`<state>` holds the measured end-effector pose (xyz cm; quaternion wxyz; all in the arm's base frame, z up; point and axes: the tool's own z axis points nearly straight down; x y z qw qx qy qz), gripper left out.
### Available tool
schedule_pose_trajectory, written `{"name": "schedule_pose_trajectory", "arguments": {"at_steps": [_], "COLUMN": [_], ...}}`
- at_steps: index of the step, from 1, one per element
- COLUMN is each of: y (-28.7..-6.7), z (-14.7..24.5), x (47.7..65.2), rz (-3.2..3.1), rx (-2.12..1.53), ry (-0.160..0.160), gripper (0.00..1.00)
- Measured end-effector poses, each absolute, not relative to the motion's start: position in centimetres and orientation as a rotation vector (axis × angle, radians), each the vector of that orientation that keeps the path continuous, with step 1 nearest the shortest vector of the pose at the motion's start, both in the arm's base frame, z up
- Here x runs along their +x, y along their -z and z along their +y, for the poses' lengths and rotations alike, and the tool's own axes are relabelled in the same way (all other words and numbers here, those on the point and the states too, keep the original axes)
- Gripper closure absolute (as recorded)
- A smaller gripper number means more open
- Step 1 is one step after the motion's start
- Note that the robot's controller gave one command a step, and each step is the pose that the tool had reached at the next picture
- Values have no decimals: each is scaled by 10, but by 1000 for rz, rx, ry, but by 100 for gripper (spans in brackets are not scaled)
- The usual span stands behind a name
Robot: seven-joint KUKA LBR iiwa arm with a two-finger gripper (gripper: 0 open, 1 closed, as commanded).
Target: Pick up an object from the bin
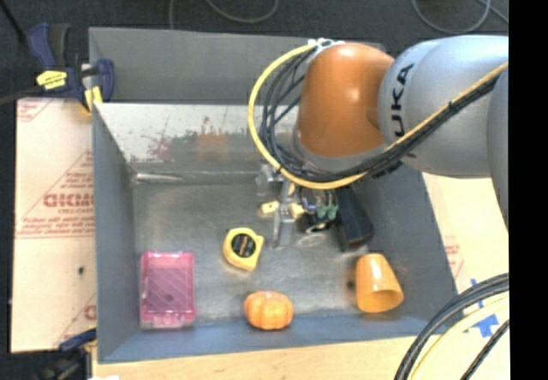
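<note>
Camera view: the gripper (287, 220) is being held low over the middle of the grey metal bin (111, 224), beneath the arm's smooth, rounded orange cover (342, 100) and a loop of yellow and black cables (265, 113). Whether the gripper is spread or pressed together cannot be told, as its tip is being hidden among wiring and shadow, and nothing is being seen clamped in it.

It is being hung over bare, scuffed bin floor between two things. A tape measure (242, 248), yellow and rounded with a dark circular face, is lying just beside it on the view's left. A black block (353, 226), matte and boxy, is lying just beside it on the view's right, partly under the arm.

Along the near wall, a pink box (167, 288) of translucent, ribbed plastic is lying flat in the left corner. A small orange pumpkin (268, 310) with a lobed, glossy surface is resting near the middle. An orange cup (377, 282), smooth and tapered, is lying on its side toward the right.
</note>
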<state>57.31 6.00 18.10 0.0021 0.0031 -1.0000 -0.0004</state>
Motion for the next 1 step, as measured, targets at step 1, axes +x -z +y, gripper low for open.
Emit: {"name": "schedule_pose_trajectory", "arguments": {"at_steps": [1], "y": [-185], "z": [60], "x": [574], "rz": [-3143], "rx": [8], "ry": [2], "gripper": [0]}}
